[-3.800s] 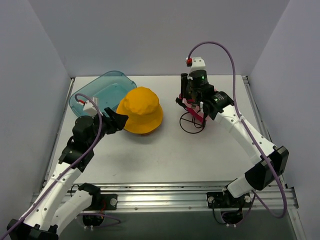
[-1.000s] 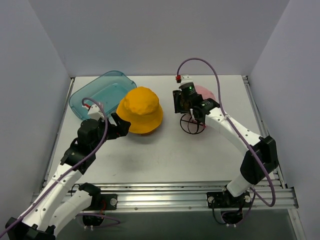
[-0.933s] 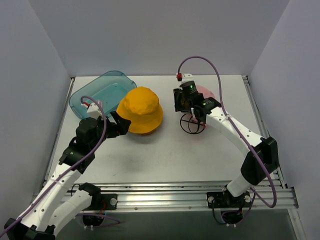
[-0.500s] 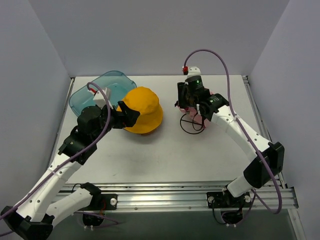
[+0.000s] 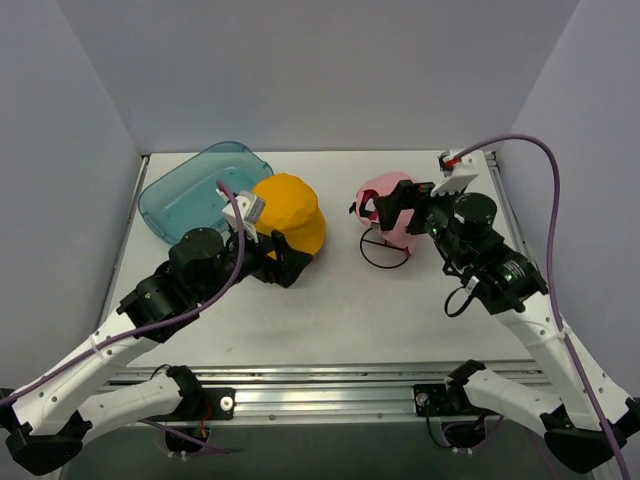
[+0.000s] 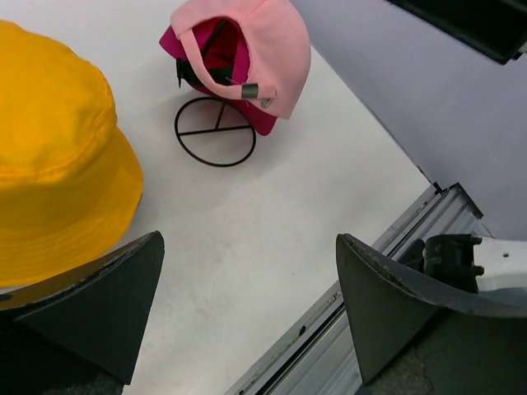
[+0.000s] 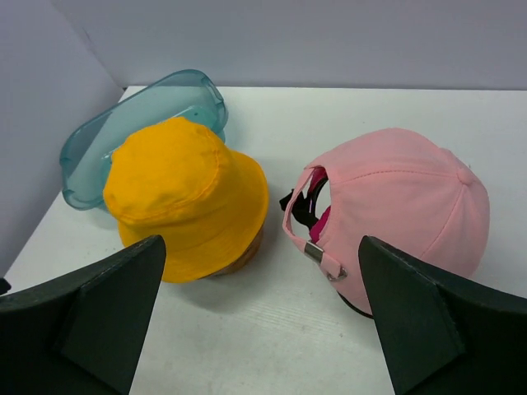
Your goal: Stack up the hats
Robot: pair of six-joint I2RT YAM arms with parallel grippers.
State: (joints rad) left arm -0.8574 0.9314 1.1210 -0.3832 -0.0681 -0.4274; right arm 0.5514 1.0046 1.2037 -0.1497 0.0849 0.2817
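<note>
A light pink cap (image 5: pixel 392 203) lies over a magenta cap (image 6: pixel 219 43) on a black wire stand (image 5: pixel 384 251) at centre right. The back strap and buckle (image 7: pixel 328 262) of the pink cap face my right gripper (image 7: pixel 262 247), which hangs open and empty, drawn back from the cap toward the near right. At centre left a yellow-orange bucket hat (image 5: pixel 291 221) sits domed. My left gripper (image 5: pixel 285 261) is open with nothing in it, just in front of that hat's near brim; in its wrist view the hat (image 6: pixel 53 156) fills the left side.
A translucent teal tub (image 5: pixel 193 189) lies at the back left behind the bucket hat. A brown wooden edge (image 7: pixel 251 250) shows under the yellow brim. The metal rail (image 6: pixel 372 271) runs along the table's near edge. Grey walls enclose the table.
My right gripper has opened, let go of the pink cap and pulled back to the right; the cap stays over the magenta one. The left arm has risen and moved right, to just in front of the yellow hat.
</note>
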